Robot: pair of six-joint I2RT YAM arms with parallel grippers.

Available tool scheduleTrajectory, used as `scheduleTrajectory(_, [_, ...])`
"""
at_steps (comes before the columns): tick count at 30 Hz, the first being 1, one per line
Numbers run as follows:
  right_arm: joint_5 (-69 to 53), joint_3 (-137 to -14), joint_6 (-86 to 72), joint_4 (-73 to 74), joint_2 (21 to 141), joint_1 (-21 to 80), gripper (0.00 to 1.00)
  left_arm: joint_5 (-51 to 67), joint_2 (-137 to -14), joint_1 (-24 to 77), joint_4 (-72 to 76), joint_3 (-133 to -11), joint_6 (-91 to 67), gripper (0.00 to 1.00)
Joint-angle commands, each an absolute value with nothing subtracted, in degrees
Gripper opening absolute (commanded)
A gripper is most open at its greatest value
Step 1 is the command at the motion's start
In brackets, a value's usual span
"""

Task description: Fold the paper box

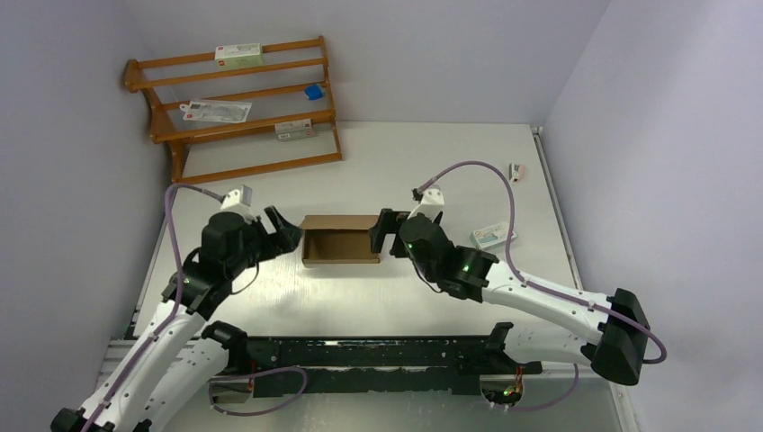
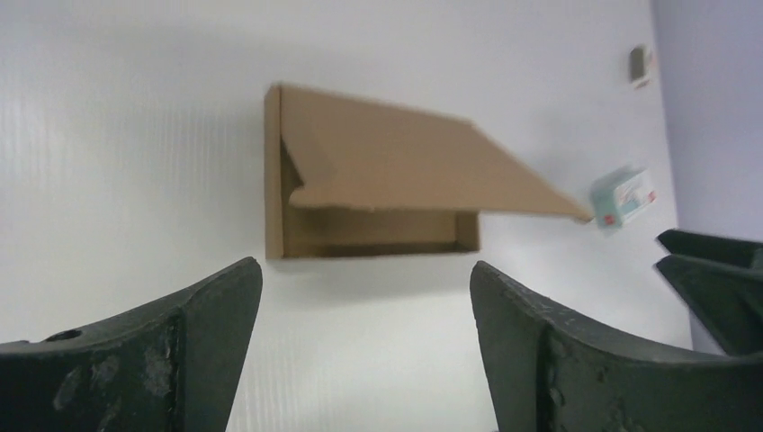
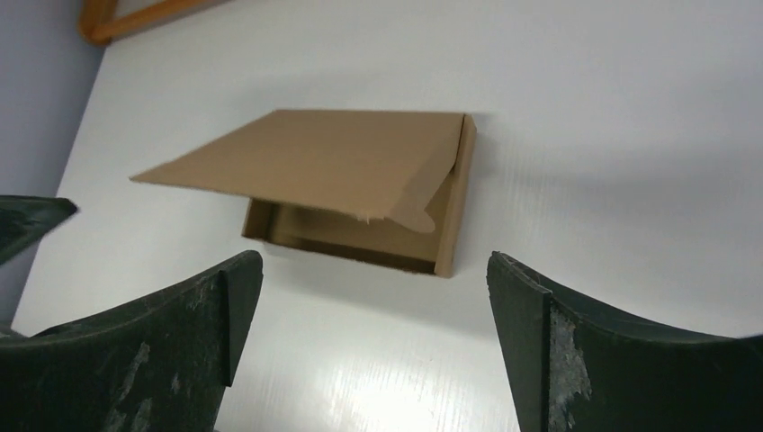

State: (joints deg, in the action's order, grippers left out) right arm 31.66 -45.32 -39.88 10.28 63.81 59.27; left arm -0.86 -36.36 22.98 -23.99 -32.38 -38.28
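Observation:
The paper box point(image 1: 340, 239) is a shallow brown cardboard tray in the middle of the table, its lid hinged at the far wall and standing partly raised. My left gripper point(image 1: 286, 229) is open just off the box's left end, not touching it. My right gripper point(image 1: 380, 232) is open just off its right end. In the left wrist view the box point(image 2: 378, 171) lies ahead of my left gripper point(image 2: 364, 270), with bare table between the fingers. The right wrist view shows the box point(image 3: 360, 171) from the other side, beyond my empty right gripper point(image 3: 373, 261).
A wooden rack point(image 1: 236, 99) with small cartons stands at the back left. A white printed carton point(image 1: 495, 236) lies right of the box, and a small item point(image 1: 516, 171) sits by the right wall. A black rail point(image 1: 378, 351) runs along the near edge.

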Motion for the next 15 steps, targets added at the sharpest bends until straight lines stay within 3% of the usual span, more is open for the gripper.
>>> scheduleTrajectory(1, [33.6,-50.0,-36.7,11.8,65.0,56.9,1.00,-8.1,-40.2,23.1,-26.8,-42.6,-32.8,0.91])
scheduleTrajectory(9, [29.5,-56.2,-36.7,11.6,76.1,49.7,1.00,-4.3,-58.4,23.0,-22.6,-51.7,-27.5,0.86])
scheduleTrajectory(15, [25.9,-54.4,-37.3,11.5,79.8,49.6,0.99,0.7,-62.9,23.0,-19.2,-46.3,-27.7,0.80])
